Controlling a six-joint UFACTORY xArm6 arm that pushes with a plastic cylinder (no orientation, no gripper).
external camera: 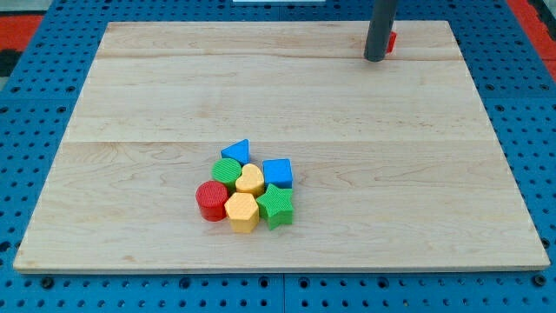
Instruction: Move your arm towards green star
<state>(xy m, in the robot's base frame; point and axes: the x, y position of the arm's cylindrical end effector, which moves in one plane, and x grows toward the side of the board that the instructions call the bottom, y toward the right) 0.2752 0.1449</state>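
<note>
Green star (277,205) flat, no long axis; my tip (375,58) well apart; no jaws.

My tip (375,59) stands at the bench's (130,104) top right; the green star (277,205) sits bottom-right in the cluster, well apart.

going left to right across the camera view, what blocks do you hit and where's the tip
red cylinder → green cylinder → yellow hexagon → green star → my tip → red block, partly hidden behind the rod.
</note>
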